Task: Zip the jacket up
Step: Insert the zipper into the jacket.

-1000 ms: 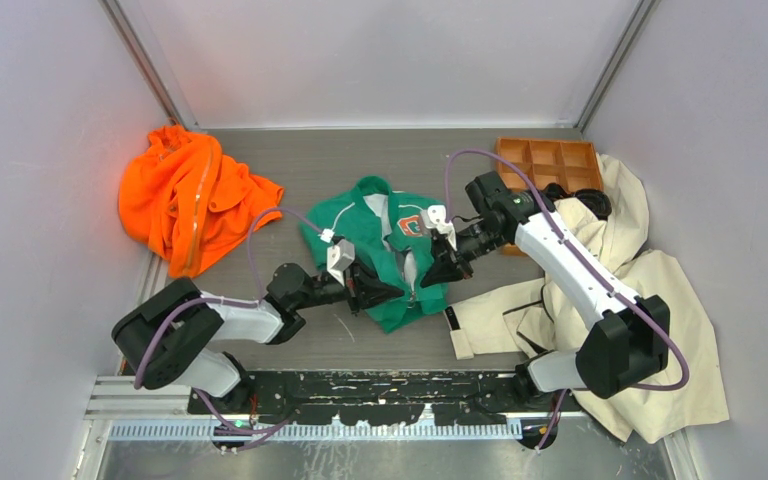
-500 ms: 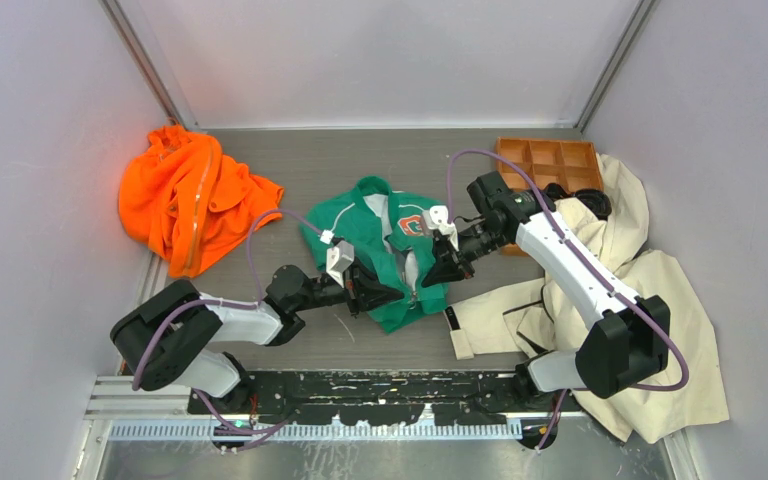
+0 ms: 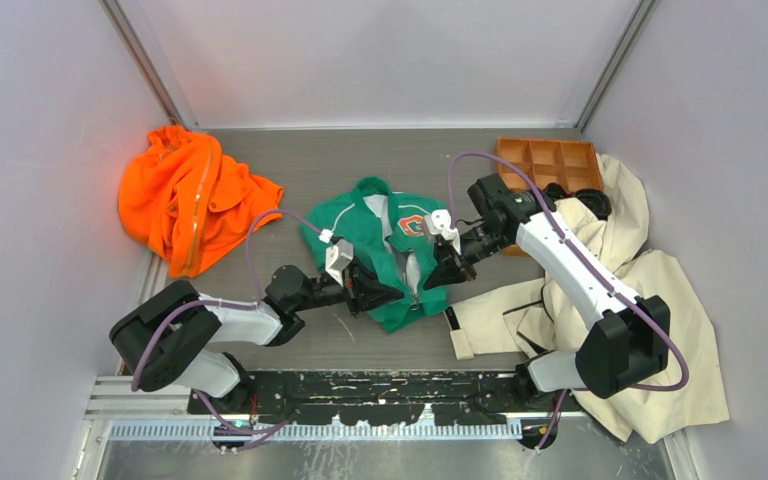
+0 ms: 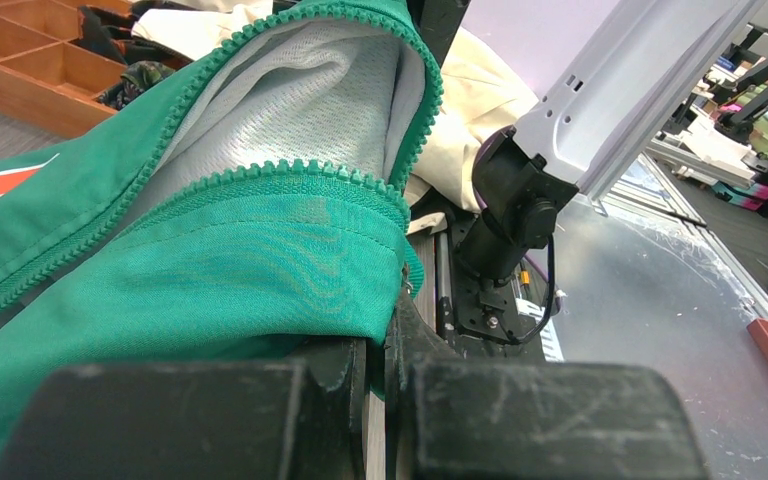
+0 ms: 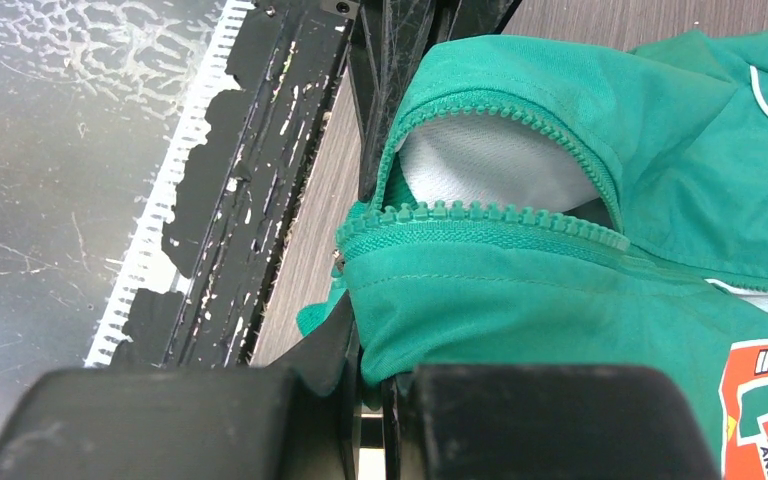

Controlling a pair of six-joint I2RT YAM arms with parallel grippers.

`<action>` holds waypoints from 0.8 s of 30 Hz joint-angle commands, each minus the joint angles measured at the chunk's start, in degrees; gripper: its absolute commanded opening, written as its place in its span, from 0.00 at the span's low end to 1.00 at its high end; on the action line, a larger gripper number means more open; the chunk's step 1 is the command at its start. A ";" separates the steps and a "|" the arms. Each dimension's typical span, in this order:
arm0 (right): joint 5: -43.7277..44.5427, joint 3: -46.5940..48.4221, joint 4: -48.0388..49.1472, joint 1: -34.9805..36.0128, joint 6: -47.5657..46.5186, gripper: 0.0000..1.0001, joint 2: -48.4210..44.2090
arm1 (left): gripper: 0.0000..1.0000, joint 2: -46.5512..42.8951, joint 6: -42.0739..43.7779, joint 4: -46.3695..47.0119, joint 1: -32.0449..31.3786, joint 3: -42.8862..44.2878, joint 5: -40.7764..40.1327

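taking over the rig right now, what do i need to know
Left end effector: shut on one front edge of the jacket, low down.
Right end effector: shut on the other front edge.
Jacket lies mid-way across the table.
Done: both edges gripped.
To do: zipper open, teeth apart, lining showing; join the ends and zip up.

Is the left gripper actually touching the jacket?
Touching. In the left wrist view, the left gripper has the jacket pinched between its fingers.
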 commanded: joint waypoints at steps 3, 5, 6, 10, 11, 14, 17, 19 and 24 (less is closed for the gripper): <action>-3.41 1.34 -1.24 -0.11 -2.54 0.01 -1.57 | 0.00 0.36 -0.69 5.32 -0.42 1.50 0.21; -3.40 1.25 -1.07 -0.15 -2.56 0.01 -1.56 | 0.00 0.80 -0.88 5.32 -0.35 1.67 0.53; -3.34 1.27 -1.04 -0.16 -2.52 0.01 -1.48 | 0.00 0.92 -0.95 5.32 -0.35 1.87 0.66; -3.27 1.18 -0.65 -0.14 -2.10 0.01 -1.57 | 0.00 1.45 -1.22 5.34 -0.44 2.25 1.00; -3.30 1.19 -0.54 -0.12 -2.12 0.01 -1.57 | 0.00 1.49 -1.24 5.40 -0.48 2.21 1.10; -3.25 1.09 -0.37 -0.15 -2.02 0.01 -1.57 | 0.00 1.65 -1.33 5.32 -0.60 2.27 1.16; -3.42 0.95 -0.39 -0.14 -1.94 0.01 -1.54 | 0.00 1.68 -1.25 5.38 -0.72 2.28 1.15; -3.56 0.93 -0.31 -0.09 -1.90 0.01 -1.58 | 0.00 1.64 -1.28 5.35 -0.70 2.35 1.10; -3.66 0.77 -0.19 0.06 -1.93 0.01 -1.46 | 0.00 1.76 -1.39 5.33 -0.70 2.70 1.22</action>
